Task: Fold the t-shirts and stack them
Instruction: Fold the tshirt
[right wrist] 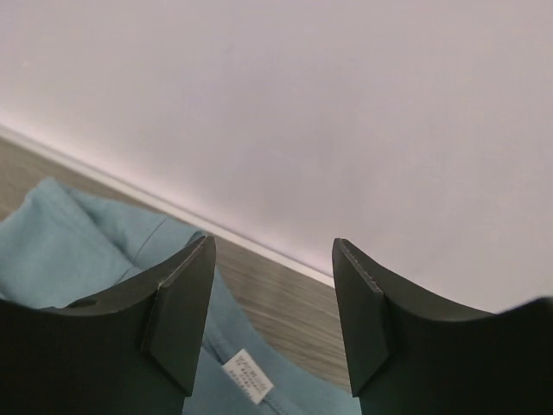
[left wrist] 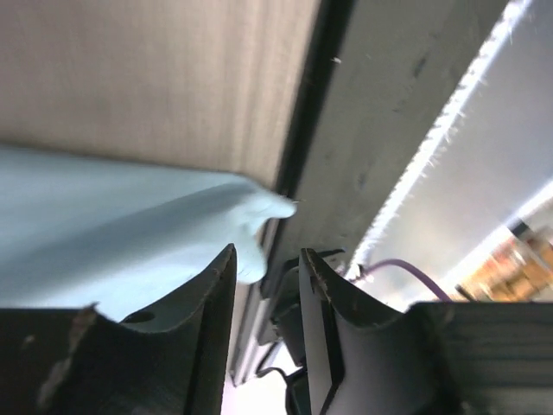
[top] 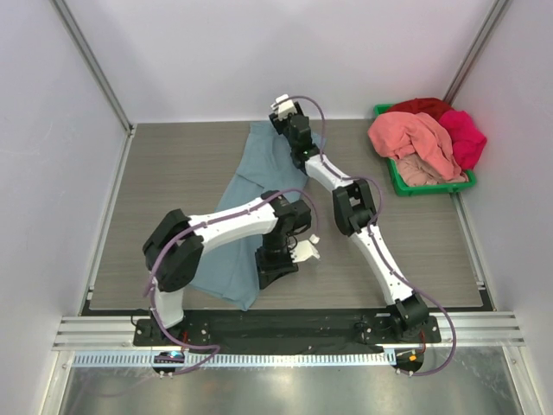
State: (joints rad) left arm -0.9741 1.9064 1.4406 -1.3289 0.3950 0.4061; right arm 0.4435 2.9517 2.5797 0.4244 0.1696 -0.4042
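A large dusty blue-grey t-shirt [top: 259, 186] lies spread diagonally across the wooden table. My right gripper [top: 287, 121] is open at the shirt's far end, low over the collar. In the right wrist view [right wrist: 272, 242] the collar cloth [right wrist: 60, 251] and its small white neck label [right wrist: 244, 378] lie under and between the jaws. My left gripper [top: 272, 277] is open near the shirt's near right edge. In the left wrist view [left wrist: 268, 251] a cloth corner [left wrist: 112, 225] lies beside the left finger, with nothing between the jaws. A salmon-pink shirt [top: 415, 138], a magenta shirt [top: 467, 138] and a red shirt [top: 423, 106] are heaped at the far right.
The green plastic bin [top: 393, 177] holding the heaped shirts stands at the far right corner. White walls close in the back and both sides. The table's near edge and a metal rail [left wrist: 380, 112] run close to the left gripper.
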